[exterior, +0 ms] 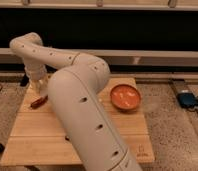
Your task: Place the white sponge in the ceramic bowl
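Orange ceramic bowl (pixel 125 96) sits well apart from pincer (pixel 38 87), arm (pixel 82 100) between.

A high camera looks down along the arm (pixel 82 110) at the table (pixel 37 137), tool (pixel 39 86) far-left.

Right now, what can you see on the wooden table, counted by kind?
Round orange ceramic bowl: 1
Small reddish-brown elongated object: 1
White sponge: 0 in view; the robot arm blocks the table's middle
Total: 2
The gripper hangs over the wooden table's left rear, high above the reddish-brown object.
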Robot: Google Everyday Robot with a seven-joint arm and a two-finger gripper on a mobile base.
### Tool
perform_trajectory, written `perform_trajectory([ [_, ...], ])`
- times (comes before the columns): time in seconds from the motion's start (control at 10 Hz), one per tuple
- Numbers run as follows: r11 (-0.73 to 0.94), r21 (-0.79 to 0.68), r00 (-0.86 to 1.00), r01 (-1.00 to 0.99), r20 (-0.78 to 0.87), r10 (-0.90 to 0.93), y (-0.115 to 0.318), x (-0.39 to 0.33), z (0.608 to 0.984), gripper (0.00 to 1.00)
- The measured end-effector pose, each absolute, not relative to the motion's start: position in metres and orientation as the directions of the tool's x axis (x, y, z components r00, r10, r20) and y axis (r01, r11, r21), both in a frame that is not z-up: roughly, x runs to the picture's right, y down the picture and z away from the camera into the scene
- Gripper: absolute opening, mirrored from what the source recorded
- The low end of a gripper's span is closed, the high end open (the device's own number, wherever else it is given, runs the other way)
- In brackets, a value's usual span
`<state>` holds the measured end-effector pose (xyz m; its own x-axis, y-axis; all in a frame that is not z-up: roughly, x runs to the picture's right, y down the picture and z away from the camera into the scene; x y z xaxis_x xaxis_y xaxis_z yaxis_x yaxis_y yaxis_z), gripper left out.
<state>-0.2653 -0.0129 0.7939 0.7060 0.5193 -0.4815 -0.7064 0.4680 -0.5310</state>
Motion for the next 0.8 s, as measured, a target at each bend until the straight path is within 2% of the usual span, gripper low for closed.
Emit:
perform_trajectory([
  [0.4, 0.271, -0.359, 0.449, -0.893, -0.665, 0.597, -0.016, -0.130, 0.799, 0.00],
  [0.8, 0.130, -0.194, 0.233, -0.972, -0.748, 0.621, 0.010, -0.030, 0.803, 0.00],
])
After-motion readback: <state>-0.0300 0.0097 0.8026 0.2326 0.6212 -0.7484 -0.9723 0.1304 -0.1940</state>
